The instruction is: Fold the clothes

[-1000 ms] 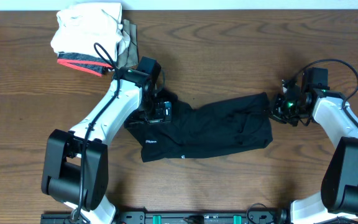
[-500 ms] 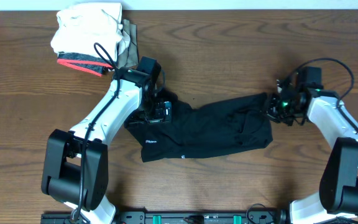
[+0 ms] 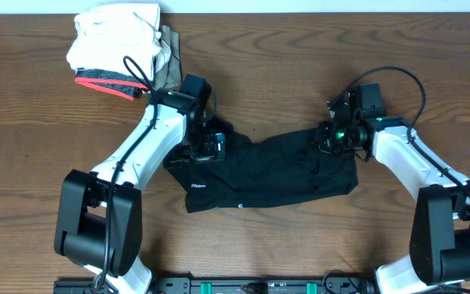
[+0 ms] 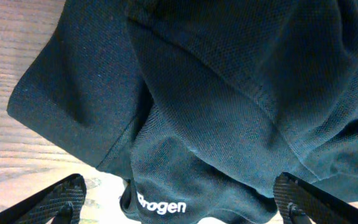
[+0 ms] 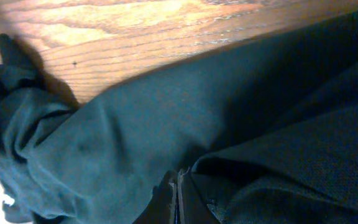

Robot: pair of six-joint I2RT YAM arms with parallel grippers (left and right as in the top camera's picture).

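A black garment (image 3: 276,171) lies crumpled across the middle of the table. My left gripper (image 3: 209,145) is open over its left end; in the left wrist view the jaws (image 4: 180,208) straddle fabric (image 4: 229,93) with a white "Brogen" logo. My right gripper (image 3: 331,137) is shut and empty above the garment's right part. In the right wrist view the closed fingers (image 5: 178,196) hover over the dark cloth (image 5: 117,137).
A pile of folded clothes (image 3: 117,45), white on top with a red and grey piece beneath, sits at the back left. Bare wood table (image 3: 317,49) surrounds the garment.
My right gripper has moved left, passing over the garment. The left arm has not moved.
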